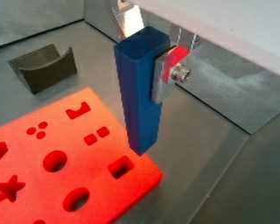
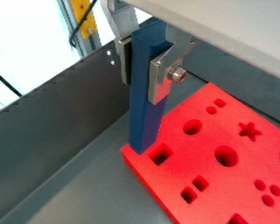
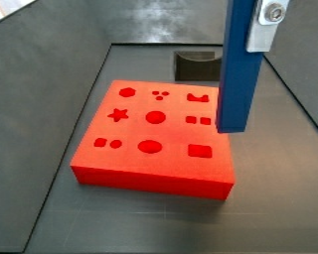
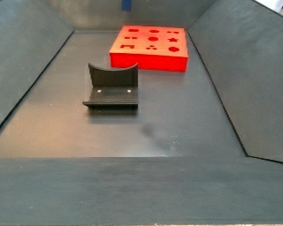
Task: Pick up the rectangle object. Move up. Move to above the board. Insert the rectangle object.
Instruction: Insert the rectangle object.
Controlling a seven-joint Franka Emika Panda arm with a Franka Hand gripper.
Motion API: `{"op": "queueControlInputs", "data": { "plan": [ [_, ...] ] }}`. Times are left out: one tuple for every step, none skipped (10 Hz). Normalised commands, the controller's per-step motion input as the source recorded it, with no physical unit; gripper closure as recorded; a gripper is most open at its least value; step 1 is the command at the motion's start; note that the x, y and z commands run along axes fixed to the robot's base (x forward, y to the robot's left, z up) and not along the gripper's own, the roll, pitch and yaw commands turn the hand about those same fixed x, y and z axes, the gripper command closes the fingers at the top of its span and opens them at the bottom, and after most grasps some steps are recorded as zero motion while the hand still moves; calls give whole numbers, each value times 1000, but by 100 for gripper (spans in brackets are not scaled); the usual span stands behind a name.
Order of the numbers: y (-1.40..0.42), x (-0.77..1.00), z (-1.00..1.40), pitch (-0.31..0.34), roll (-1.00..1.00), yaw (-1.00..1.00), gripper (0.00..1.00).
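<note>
My gripper [image 1: 150, 54] is shut on the top of the blue rectangle object [image 1: 140, 92] and holds it upright. Its silver fingers [image 2: 166, 68] clamp the bar from both sides in both wrist views. The bar [image 3: 238, 69] hangs in the air with its lower end over the right edge of the red board [image 3: 155, 129], close to the board's rectangular hole [image 3: 199, 151]. The lower end does not touch the board. The board also shows in both wrist views [image 1: 43, 171] [image 2: 230, 162] and in a side view [image 4: 150, 44], where the gripper is out of view.
The dark grey fixture [image 3: 198, 64] stands on the floor behind the board; it also shows in a wrist view [image 1: 43, 68] and in a side view [image 4: 110, 88]. Sloping grey bin walls [image 4: 26, 79] enclose the floor on all sides.
</note>
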Motion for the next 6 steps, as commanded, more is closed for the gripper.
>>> {"op": "queueControlInputs", "data": {
  "plan": [
    [283, 0, -263, -36, 10, 0, 100],
    [246, 0, -389, -41, 0, 0, 100],
    [171, 0, -409, -37, -11, 0, 100],
    [43, 0, -191, -4, 0, 0, 100],
    [0, 0, -69, 0, -40, 0, 100],
    [-91, -6, -183, 63, -74, 0, 100]
  ]
}}
